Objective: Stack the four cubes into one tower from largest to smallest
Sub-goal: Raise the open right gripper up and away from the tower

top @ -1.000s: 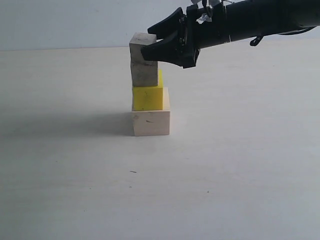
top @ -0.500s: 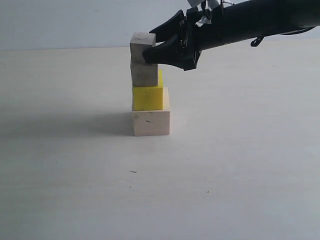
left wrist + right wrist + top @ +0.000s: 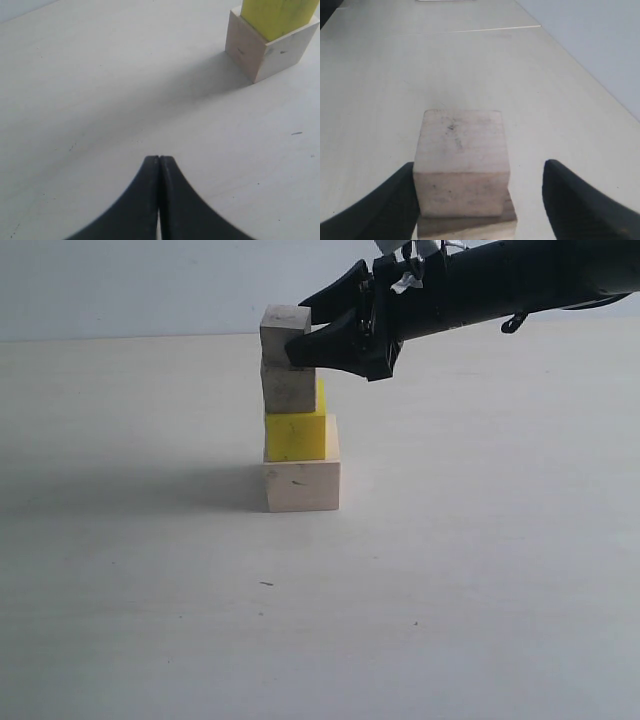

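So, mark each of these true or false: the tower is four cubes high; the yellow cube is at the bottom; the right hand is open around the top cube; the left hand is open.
1. The tower is four cubes high. True.
2. The yellow cube is at the bottom. False: the pale cube is at the bottom and the yellow cube sits on it.
3. The right hand is open around the top cube. True: one finger stands on either side of it.
4. The left hand is open. False: it is shut, holds nothing, and is away from the tower.
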### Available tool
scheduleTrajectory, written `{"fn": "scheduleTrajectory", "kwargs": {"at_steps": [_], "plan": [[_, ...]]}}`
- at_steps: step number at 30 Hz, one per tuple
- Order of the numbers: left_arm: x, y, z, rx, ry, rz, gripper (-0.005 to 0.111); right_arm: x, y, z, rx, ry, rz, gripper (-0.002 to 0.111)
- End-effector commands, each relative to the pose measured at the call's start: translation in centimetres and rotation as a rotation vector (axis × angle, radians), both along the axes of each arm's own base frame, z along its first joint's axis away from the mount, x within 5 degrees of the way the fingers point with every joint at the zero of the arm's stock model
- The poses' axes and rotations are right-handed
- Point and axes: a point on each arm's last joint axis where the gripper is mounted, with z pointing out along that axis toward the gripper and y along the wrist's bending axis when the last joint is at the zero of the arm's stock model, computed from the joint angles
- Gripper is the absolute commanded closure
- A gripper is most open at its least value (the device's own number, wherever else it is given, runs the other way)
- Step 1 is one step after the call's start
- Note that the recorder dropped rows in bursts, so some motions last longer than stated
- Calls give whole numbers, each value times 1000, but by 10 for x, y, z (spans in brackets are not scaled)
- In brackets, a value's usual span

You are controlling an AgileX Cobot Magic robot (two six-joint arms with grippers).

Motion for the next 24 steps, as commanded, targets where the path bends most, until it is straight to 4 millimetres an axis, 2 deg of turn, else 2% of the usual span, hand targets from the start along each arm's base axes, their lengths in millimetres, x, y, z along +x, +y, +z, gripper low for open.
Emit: {"fn": "scheduleTrajectory", "kwargs": {"at_steps": [1,24], "plan": [[0,-1,1,-3,-17,-9,107,1,-1,7,-1,-17,-11,43],[0,-1,1,-2,-17,-11,107,-5,-2,18,17,10,-1,43]]}}
